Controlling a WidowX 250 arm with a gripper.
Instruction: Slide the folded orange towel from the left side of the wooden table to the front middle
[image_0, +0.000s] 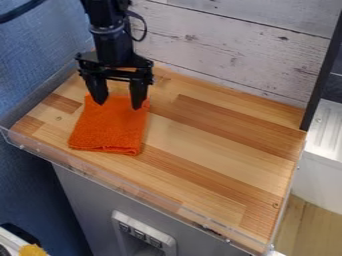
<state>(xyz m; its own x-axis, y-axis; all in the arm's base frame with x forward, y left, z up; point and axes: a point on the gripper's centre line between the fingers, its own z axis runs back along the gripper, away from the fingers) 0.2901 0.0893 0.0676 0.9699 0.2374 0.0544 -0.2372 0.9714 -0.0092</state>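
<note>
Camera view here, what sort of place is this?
Probably a robotics lab's test station: a black metal end effector hangs over a folded orange fabric cloth on a striped wooden tabletop, backed by whitewashed wooden planks.

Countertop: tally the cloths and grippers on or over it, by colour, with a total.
Orange: 1 (cloth)
Black: 1 (gripper)
Total: 2
</note>
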